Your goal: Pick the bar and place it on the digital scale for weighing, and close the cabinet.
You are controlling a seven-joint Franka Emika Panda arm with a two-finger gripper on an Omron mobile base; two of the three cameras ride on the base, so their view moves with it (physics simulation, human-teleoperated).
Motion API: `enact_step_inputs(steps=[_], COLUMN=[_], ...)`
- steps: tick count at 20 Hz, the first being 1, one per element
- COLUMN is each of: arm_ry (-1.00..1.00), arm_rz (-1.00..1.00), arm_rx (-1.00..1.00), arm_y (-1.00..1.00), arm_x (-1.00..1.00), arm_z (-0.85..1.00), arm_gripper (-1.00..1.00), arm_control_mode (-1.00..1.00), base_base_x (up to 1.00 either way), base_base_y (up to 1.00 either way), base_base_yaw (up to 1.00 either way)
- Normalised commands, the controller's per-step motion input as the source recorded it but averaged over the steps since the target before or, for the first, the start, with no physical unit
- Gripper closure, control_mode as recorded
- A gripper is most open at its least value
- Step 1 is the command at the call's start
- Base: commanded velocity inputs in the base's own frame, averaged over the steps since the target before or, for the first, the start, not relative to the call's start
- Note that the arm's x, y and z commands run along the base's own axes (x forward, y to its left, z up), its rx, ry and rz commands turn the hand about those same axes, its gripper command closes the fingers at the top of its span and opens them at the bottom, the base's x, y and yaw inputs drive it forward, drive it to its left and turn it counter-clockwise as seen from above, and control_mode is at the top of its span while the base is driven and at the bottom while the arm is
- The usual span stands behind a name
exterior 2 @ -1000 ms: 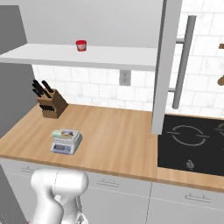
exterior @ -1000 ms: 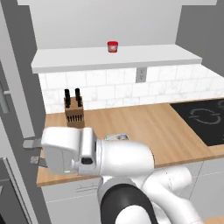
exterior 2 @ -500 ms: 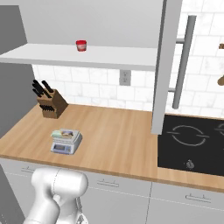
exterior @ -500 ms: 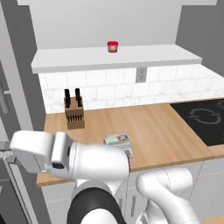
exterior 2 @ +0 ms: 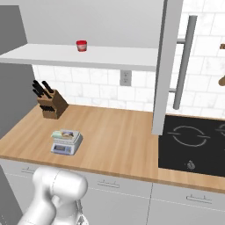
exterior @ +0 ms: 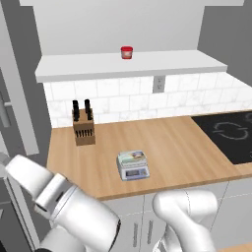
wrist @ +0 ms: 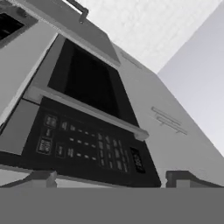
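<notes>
Cabinet closing looks to us like the part left to do, since the bar (exterior: 131, 156) already lies flat on the platform of the scale (exterior: 133, 166), inside its edges, out on the wooden counter (exterior: 177, 147) where the display faces the front. Starting at our gripper (wrist: 109, 181): in the hand view its two grey fingertips (wrist: 41, 178) stand wide apart at the bottom with nothing between them, so we carry nothing. The hand looks at a tilt toward a black oven (wrist: 87, 113) with a control panel and a long bar handle, which tells us it is swung well off to the side of the counter and away from the scale. We judge that it is held there on the way to the open door.

In the right base view the cabinet door (exterior 2: 167, 66) stands edge-on to us over the counter, its long metal handle (exterior 2: 184, 61) on the far face, beside the stovetop (exterior 2: 193, 140). A knife block (exterior 2: 50, 103) sits back by the tiled wall, well apart from the scale, and a red-lidded jar (exterior 2: 81, 45) stands on the shelf (exterior 2: 66, 55). Neither looks to be in our way.
</notes>
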Motion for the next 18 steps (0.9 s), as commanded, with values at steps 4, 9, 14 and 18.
enact_step_inputs(steps=[4, 9, 14, 18], arm_ry=[0.00, 0.00, 0.01, 0.06], arm_rz=[-0.43, -0.26, -0.20, -0.23], arm_rx=[0.37, 0.35, 0.23, 0.15], arm_y=[0.21, 0.19, 0.38, 0.33], arm_x=[-0.19, -0.09, -0.03, -0.08], arm_z=[0.00, 0.00, 0.00, 0.06], arm_gripper=[-1.00, -1.00, -1.00, -1.00], arm_control_mode=[-1.00, -1.00, -1.00, -1.00], base_base_x=[0.00, 0.00, 0.00, 0.00], base_base_y=[0.00, 0.00, 0.00, 0.00], base_base_yaw=[0.00, 0.00, 0.00, 0.00])
